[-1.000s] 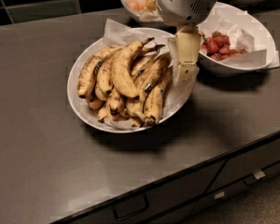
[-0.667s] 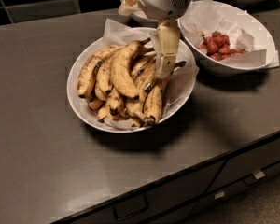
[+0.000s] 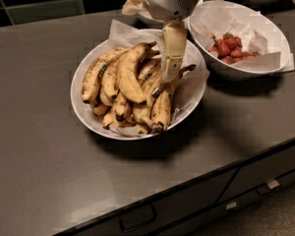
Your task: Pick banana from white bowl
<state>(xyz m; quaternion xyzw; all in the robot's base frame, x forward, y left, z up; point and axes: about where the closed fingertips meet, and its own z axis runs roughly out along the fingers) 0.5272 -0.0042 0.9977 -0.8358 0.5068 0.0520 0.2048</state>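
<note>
White bowl (image 3: 83, 117) stands mid-worktop (image 3: 39, 156), nearer the rear edge. Banana (image 3: 129, 75) lies atop the pile inside it, stem toward the rear edge. Gripper (image 3: 170, 73) hangs tip-down above slimmer bananas (image 3: 160, 107) on the bowl's right-edge side, just beside the banana. Grip state: cannot tell.

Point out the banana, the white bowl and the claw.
banana (image 3: 129, 75): camera view, middle of its curve.
white bowl (image 3: 81, 113): camera view, bare left wall.
claw (image 3: 170, 74): camera view, its tip, over the white bowl.
</note>
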